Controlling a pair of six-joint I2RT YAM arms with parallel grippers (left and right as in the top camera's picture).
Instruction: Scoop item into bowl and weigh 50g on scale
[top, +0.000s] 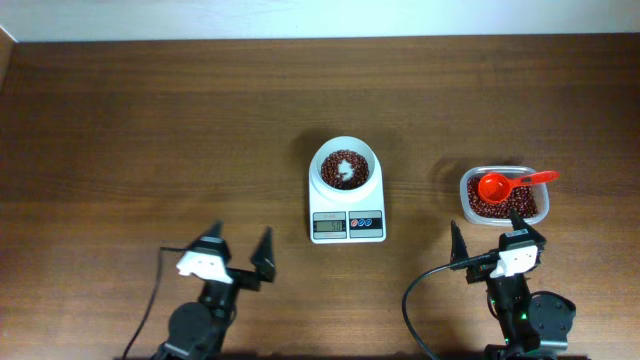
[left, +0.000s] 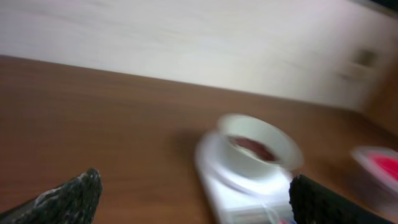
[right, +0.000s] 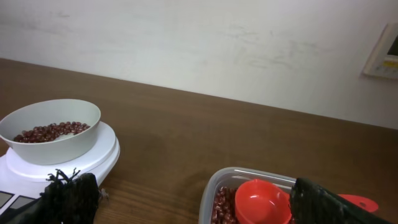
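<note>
The white bowl stands on the white scale at mid-table, holding a shallow layer of red-brown beans with white bottom showing in the middle. More beans fill a clear tub at the right, where a red scoop rests. My left gripper hangs open near the front, left of the scale. My right gripper is open just in front of the tub. In the right wrist view the bowl, scale, tub and scoop lie beyond my open, empty right gripper.
The left wrist view is motion-blurred; it shows the bowl on the scale between my wide-apart left fingers, with the tub at the far right. Black cables trail from both arms toward the front edge. A pale wall backs the table.
</note>
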